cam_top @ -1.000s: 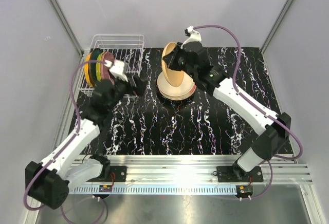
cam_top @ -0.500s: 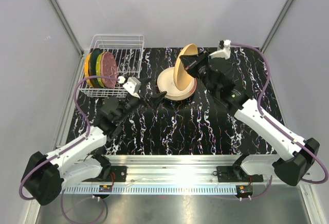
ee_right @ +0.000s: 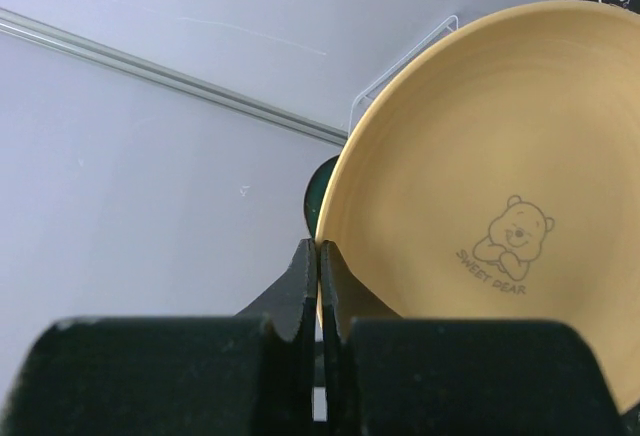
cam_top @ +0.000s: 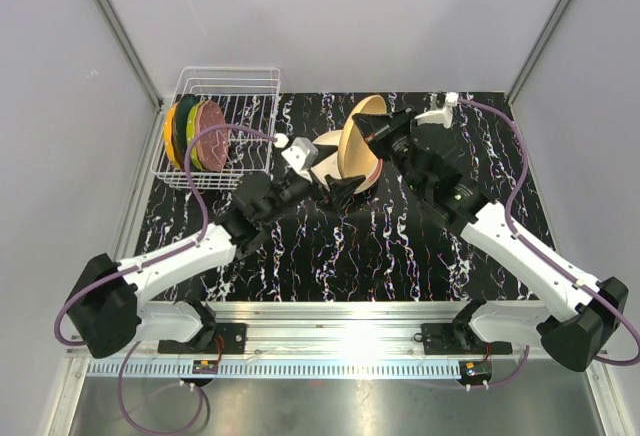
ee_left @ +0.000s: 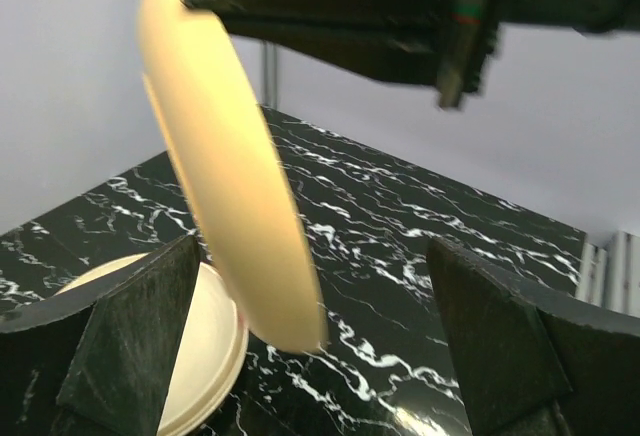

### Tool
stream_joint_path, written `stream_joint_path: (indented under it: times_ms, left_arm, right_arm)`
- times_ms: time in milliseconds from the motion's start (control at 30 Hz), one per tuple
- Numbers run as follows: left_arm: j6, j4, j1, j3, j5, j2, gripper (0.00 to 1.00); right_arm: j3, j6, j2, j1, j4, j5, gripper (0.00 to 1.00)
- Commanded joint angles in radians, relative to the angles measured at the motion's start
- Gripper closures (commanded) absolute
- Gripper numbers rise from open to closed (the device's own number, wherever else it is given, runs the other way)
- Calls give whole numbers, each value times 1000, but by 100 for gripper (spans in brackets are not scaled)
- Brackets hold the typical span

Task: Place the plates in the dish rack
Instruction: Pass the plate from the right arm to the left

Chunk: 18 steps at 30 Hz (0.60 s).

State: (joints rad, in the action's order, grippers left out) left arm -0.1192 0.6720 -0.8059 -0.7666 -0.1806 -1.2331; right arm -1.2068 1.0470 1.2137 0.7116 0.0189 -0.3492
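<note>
1. Your reference is the dish rack [cam_top: 226, 122], a white wire basket. Orange, green and dark red plates [cam_top: 194, 134] stand on edge in its left end; the prongs to their right hold nothing.
2. To the right of the rack, near it but apart, a stack of cream plates [cam_top: 322, 159] lies flat on the black marbled table [cam_top: 400, 256].
3. Your right gripper [ee_right: 318, 252] is clamped on the rim of a tan plate [cam_top: 356, 146], its jaws pressed tight with only the plate's edge between them.
4. That tan plate stands nearly on edge, right of the rack, over the right part of the stack. Its face shows a small bear drawing in the right wrist view. Its lower edge is clear of the stack.
5. Your left gripper [cam_top: 340, 189] is spread wide and holds nothing. It sits right of the rack, on the near side of the stack, and the tan plate's lower edge shows between its fingers [ee_left: 140, 331] in the left wrist view, touching neither.
</note>
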Motion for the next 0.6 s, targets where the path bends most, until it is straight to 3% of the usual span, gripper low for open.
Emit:
stream_joint_path:
  times_ms: [0, 200, 367, 500, 567]
  left_arm:
    - [67, 5, -33, -103, 156, -44, 1]
    - [237, -126, -150, -255, 421, -134, 5]
    - [346, -175, -219, -324, 656, -201, 18]
    - [362, -169, -223, -321, 672, -194, 36]
    - [368, -154, -223, -313, 679, -190, 55]
  right_arm:
    - [16, 62, -72, 8, -65, -13, 100]
    - [10, 71, -88, 8, -53, -17, 100]
    - [7, 79, -88, 8, -45, -2, 100]
    - [24, 88, -109, 9, -37, -13, 100]
    - [32, 93, -117, 8, -43, -14, 100]
